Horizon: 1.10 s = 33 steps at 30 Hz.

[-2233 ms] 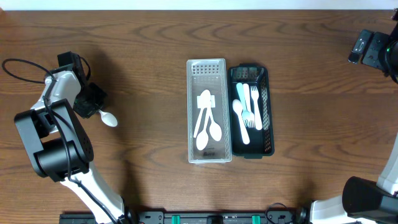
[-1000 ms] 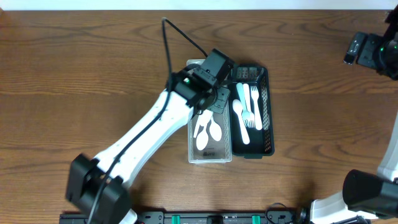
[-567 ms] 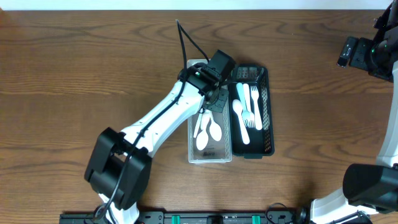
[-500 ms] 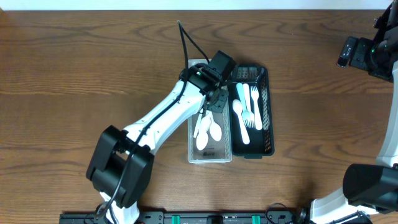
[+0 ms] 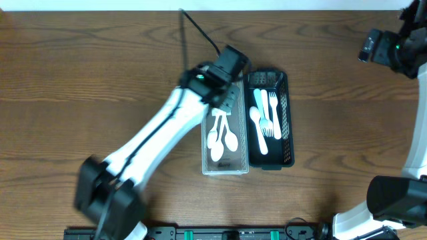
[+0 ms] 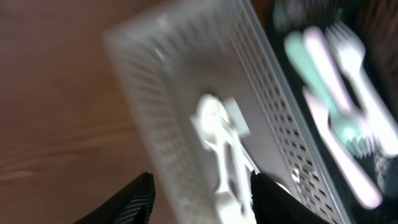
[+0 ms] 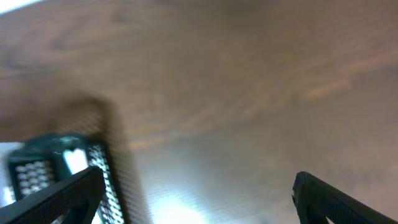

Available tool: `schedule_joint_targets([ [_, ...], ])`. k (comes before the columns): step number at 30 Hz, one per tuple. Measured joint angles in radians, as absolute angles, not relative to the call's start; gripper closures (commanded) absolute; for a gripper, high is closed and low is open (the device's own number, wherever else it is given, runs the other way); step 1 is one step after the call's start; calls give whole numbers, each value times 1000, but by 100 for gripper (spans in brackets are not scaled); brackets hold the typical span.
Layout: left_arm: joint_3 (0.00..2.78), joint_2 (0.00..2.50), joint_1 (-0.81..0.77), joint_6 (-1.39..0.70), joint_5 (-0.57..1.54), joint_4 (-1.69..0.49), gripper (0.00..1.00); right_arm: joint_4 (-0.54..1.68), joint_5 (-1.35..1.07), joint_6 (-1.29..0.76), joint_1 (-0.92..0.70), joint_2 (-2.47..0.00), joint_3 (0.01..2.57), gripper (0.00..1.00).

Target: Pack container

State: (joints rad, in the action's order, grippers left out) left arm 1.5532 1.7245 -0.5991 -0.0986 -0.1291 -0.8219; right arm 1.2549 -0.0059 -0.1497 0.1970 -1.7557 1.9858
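A clear perforated container (image 5: 225,171) stands mid-table with white spoons (image 5: 223,137) lying in it. A black basket (image 5: 288,123) touches its right side and holds white and pale green cutlery (image 5: 265,117). My left gripper (image 5: 227,100) hovers over the far end of the clear container, open and empty. In the left wrist view the left gripper (image 6: 202,190) has its jaws apart above the spoons (image 6: 217,134) and the container wall (image 6: 143,106). My right gripper (image 5: 370,48) is open and empty at the far right, and the right wrist view (image 7: 199,190) shows bare table between its jaws.
The left arm's white links (image 5: 153,140) stretch diagonally from the front left across the table to the container. A black cable (image 5: 197,30) loops up behind the wrist. The black basket's corner shows in the right wrist view (image 7: 56,165).
The left arm swung from the table's left side, where it held a white spoon, to the clear container; its jaws are now empty and it has drawn back slightly. The right gripper crept downward.
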Motion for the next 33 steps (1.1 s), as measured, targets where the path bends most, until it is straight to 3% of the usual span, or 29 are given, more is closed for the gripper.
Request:
schedule_joint_targets([
  [2, 1565, 1648, -548, -95, -142, -821, 30, 1213, -20, -146, 147, -1756, 1986, 1],
  [3, 1573, 1608, -505, -90, -147, -818, 8, 1190, -25, -139, 130, -1756, 1985, 1],
  [4, 1578, 1578, -464, -91, -153, -815, 2, 1164, -30, -128, 78, -1756, 1985, 1],
  [10, 1586, 1513, -223, -100, -186, -759, 2, 1010, -28, -47, -89, -1756, 1984, 1],
  [16, 1586, 1530, -121, -77, -187, -694, 2, 923, -21, 10, -118, -1756, 1983, 1],
  [26, 1494, 1467, -76, 43, -187, -678, 2, 999, 80, 14, -109, -1736, 1948, 1],
  [33, 1147, 1140, -76, 43, -188, -518, 2, 873, 111, -22, -108, -1504, 1565, 1],
])
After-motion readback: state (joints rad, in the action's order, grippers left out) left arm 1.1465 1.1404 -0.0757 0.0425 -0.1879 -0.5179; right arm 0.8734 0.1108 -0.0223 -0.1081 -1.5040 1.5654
